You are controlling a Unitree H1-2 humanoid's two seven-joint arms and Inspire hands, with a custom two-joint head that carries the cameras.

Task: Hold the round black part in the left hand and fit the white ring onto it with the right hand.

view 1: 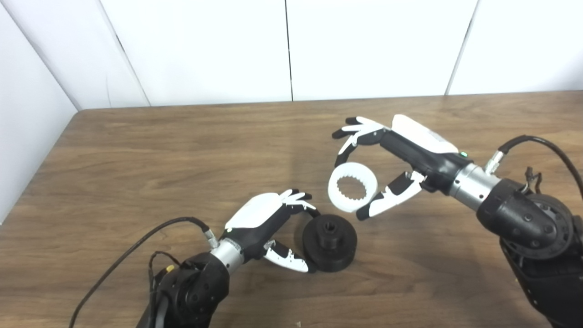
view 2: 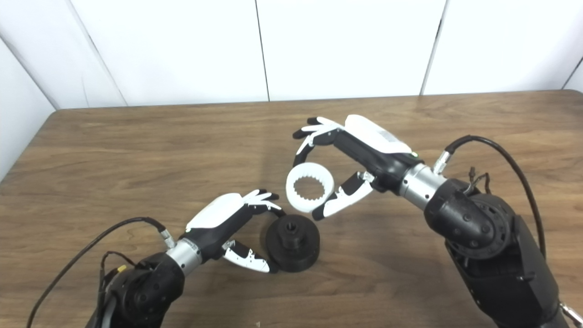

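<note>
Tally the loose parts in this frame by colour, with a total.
Black parts: 1, the round black part on the table, gripped by the left hand.
White parts: 1, the toothed white ring, held up by the right hand.
Total: 2.

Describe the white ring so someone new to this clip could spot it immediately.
On the wooden table, look right of centre, where the right hand holds it above the surface. The white ring has a toothed inner edge, unlike the solid round black part by the left hand.
</note>
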